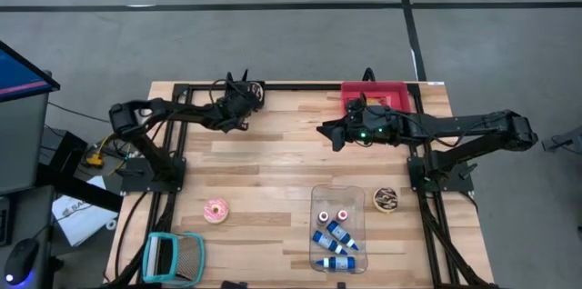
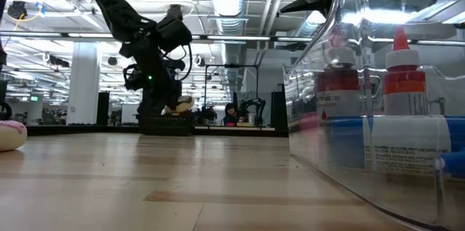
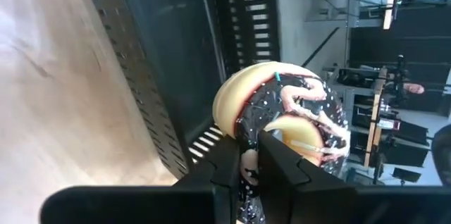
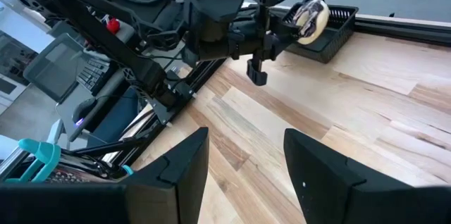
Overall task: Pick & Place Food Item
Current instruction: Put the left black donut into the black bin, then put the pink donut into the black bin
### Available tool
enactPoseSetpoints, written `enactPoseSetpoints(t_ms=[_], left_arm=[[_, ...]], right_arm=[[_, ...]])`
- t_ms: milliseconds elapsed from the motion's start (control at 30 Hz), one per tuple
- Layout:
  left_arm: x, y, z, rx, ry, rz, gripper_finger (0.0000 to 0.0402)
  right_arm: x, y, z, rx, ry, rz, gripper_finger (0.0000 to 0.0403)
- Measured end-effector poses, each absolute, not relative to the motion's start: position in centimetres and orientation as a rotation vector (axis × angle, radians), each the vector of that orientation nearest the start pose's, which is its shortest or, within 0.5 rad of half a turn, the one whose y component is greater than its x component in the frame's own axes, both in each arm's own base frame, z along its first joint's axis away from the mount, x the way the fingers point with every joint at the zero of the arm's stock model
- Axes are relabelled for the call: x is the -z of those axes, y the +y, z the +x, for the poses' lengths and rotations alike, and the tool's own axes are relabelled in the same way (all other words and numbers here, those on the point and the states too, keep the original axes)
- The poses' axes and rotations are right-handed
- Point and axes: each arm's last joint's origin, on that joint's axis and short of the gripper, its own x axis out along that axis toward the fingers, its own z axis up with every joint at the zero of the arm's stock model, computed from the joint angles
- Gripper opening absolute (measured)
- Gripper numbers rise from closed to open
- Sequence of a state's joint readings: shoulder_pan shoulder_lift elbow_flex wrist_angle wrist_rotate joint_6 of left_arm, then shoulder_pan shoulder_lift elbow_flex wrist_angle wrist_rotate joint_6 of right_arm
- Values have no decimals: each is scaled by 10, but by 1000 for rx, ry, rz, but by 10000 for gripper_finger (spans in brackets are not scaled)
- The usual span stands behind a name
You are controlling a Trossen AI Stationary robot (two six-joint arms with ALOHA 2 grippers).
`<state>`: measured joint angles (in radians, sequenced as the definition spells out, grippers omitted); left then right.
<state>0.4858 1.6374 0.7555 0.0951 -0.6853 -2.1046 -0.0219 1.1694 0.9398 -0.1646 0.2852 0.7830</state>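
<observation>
A doughnut with chocolate icing and pink and white drizzle (image 3: 282,104) is in my left gripper (image 3: 250,155), which is shut on it at the table's far left. In the low view the doughnut (image 2: 182,104) hangs just above a black slotted basket (image 2: 166,124). The right wrist view shows this doughnut (image 4: 310,14) over the basket (image 4: 335,30). My right gripper (image 4: 246,139) is open and holds nothing, raised over the middle of the table in front of a red bin (image 1: 375,98). My left gripper pinches the near part of the doughnut's ring (image 3: 248,136) between its two fingers. The fingers slant down toward the table's far edge. The doughnut is tilted on edge, icing toward the camera, and lifted clear above the black basket.
A pink-iced doughnut (image 1: 216,210) lies near the front left and a chocolate one (image 1: 386,200) at the front right. Between them stands a clear container (image 1: 337,225) with small bottles. A teal tool (image 1: 173,257) lies at the front left corner.
</observation>
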Motion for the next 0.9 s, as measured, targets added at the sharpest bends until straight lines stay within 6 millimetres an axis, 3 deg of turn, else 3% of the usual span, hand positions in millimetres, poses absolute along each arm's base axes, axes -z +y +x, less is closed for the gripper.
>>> enactPoseSetpoints(t_ms=[667, 900], left_arm=[[-149, 166, 262, -1463, -689, -1556, 146], [-150, 165, 264, -1444, -700, -1562, 169]], right_arm=[[-312, -5, 257, 410, 266, 711, 177], [-312, -5, 257, 410, 266, 711, 177]])
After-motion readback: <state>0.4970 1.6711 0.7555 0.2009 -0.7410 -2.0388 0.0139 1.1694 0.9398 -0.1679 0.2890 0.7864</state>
